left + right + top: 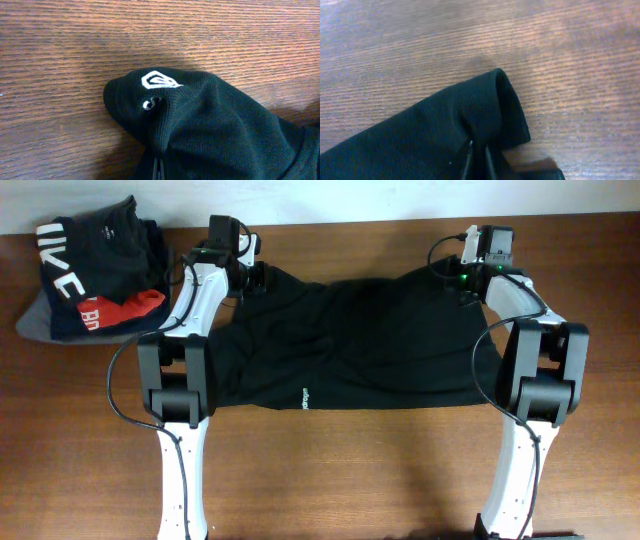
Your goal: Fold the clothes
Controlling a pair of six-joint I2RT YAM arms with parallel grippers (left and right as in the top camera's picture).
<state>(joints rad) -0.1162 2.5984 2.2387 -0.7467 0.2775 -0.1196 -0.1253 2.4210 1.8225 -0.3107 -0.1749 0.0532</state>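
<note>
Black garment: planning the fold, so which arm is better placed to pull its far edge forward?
Left, narrowly. Both end effectors pinch far corners of the black garment; the left end effector seems buried deeper in bunched cloth, the right end effector nearer the corner's edge.

**Inspector:** Left arm (pixel 200 300)?
**Examiner:** Elbow folded near its base, forearm reaching forward and angled inward. Left gripper (pixel 253 279) clamped tight on the clothes (pixel 350 340).
**Inspector:** Right arm (pixel 510 295)?
**Examiner:** Mirrored pose, wrist at the far side. Right gripper (pixel 463 284) has its jaws close together, with fabric nipped between them.
</note>
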